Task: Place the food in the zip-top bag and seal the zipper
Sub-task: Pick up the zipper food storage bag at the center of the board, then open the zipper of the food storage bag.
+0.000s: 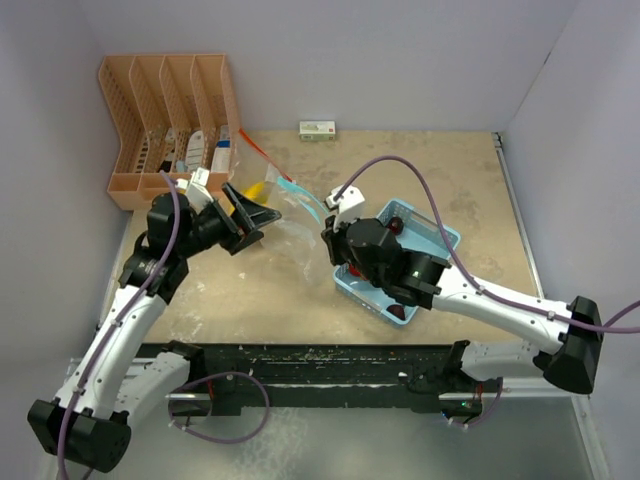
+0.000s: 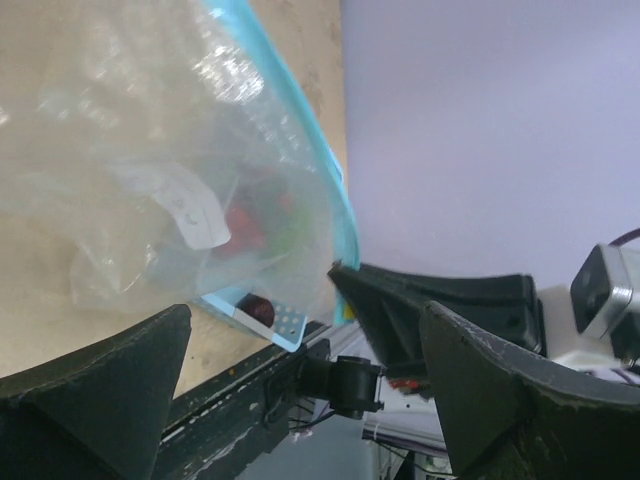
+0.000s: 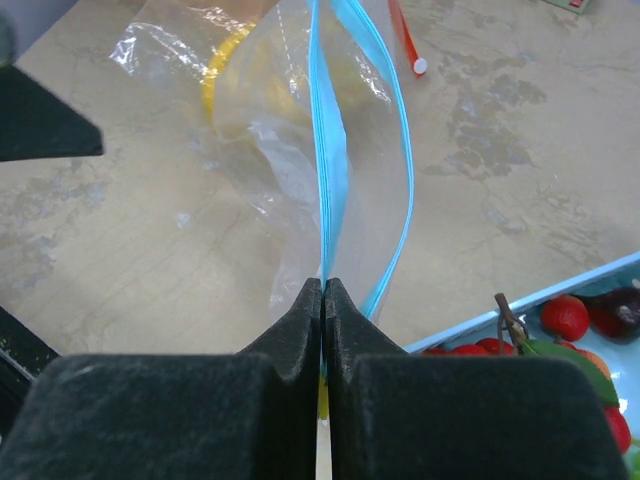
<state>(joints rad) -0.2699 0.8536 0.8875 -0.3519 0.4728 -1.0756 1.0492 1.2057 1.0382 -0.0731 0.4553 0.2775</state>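
- The zip-top bag [image 3: 290, 130] stands straight ahead of the right gripper [image 3: 323, 285]. That gripper's fingers are pressed together on the bag's light-blue zipper strip [image 3: 330, 170].
- One side of the strip runs straight up from those fingertips. The other side bows away to their right, so the bag's mouth gapes.
- A yellow piece of food [image 3: 215, 80] lies behind the bag, beyond the right fingertips and off to their left.
- The other food sits in the light-blue basket [image 3: 560, 290], just to the right of the right fingers. Red pieces [image 3: 565, 315] and a dark purple piece [image 3: 620, 310] show over its rim.
- The left gripper [image 2: 305, 310] has its fingers spread wide with nothing between them.
- The bag's clear film and blue edge hang just past the left fingertips, filling the space ahead of them. Whether the film touches either finger cannot be told.
- Through the film ahead of the left fingers, blurred red and green shapes and a corner of the basket show. The dark body of the right gripper sits beyond the left gripper's right-hand finger.
- From above, the two grippers face each other across the bag, with the basket under and behind the right one.
- A thin red strip [image 3: 405, 40] with a white end lies on the table [image 1: 460, 190], beyond the right fingertips and to the right of the bag.
- An orange rack [image 1: 165, 100] stands behind the left gripper, and a small box [image 1: 317, 130] lies at the far wall, well apart from both sets of fingers.
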